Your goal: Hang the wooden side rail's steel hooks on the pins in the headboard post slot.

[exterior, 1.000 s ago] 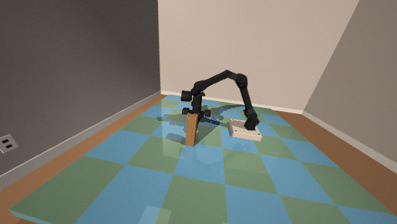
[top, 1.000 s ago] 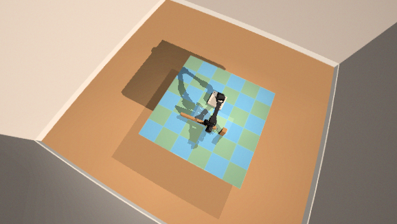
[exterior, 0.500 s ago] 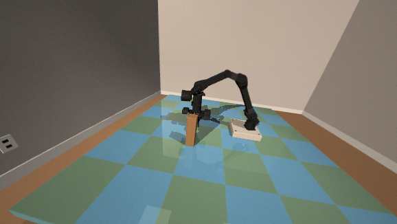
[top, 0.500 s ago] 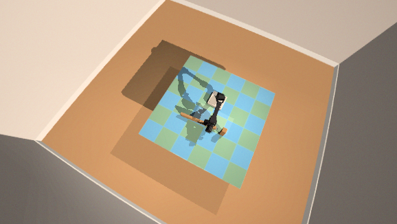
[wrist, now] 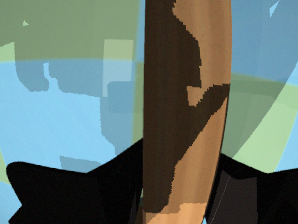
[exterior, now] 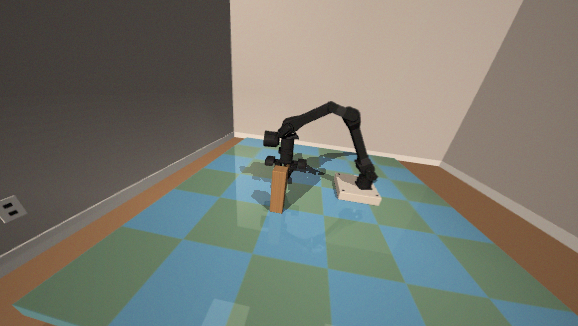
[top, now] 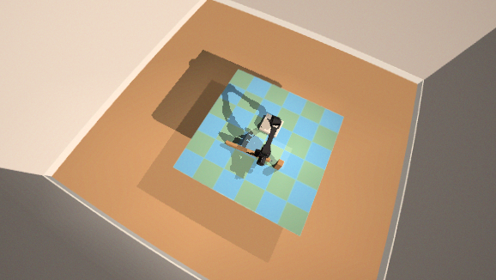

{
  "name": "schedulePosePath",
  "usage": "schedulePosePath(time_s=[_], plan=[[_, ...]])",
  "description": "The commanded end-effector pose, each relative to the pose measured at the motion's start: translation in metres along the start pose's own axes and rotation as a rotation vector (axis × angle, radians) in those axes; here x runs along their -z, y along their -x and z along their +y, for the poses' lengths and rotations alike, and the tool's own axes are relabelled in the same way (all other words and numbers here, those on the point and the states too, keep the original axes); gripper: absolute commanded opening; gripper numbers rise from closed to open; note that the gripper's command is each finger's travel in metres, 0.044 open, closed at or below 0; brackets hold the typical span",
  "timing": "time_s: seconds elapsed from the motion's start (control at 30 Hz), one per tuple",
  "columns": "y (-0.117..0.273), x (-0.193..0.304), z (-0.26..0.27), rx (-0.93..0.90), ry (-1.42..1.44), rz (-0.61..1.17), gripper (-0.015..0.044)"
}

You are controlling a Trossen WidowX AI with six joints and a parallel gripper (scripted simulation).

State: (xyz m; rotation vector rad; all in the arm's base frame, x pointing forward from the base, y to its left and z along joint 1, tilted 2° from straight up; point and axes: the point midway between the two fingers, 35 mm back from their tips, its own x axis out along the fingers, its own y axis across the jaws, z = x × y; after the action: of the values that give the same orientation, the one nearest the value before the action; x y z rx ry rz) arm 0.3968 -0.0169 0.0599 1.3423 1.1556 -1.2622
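The wooden side rail (top: 240, 147) (wrist: 210, 45) runs as a long bar from upper left toward the post in the top view. My gripper (top: 261, 159) (wrist: 168, 144) is shut on the rail, near its post-side end, with a dark finger on each side of it. The headboard post (top: 280, 164) (exterior: 278, 192) stands upright, a short way beyond the gripper. In the exterior view the post hides most of the rail and the fingertips. The hooks, slot and pins cannot be made out, so whether the hooks touch the pins cannot be told. The rail's far-end height is unclear.
The arm's pale base plate (top: 266, 124) (exterior: 357, 193) stands on the blue and green checkered surface (top: 296, 193) (exterior: 210, 280), to the right of the post in the exterior view. The arm arches from it to the rail. Walls stand beyond the surface.
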Motion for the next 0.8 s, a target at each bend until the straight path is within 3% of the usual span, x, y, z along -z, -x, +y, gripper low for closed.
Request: schedulePosePath(time_s=[0.0,0.77], plan=[[0.0057,0.0009,0.0046,-0.021,0.008,-0.002,0.0000],[0.0041,0.0032,0.0072,-0.021,0.008,-0.002,0.0000]])
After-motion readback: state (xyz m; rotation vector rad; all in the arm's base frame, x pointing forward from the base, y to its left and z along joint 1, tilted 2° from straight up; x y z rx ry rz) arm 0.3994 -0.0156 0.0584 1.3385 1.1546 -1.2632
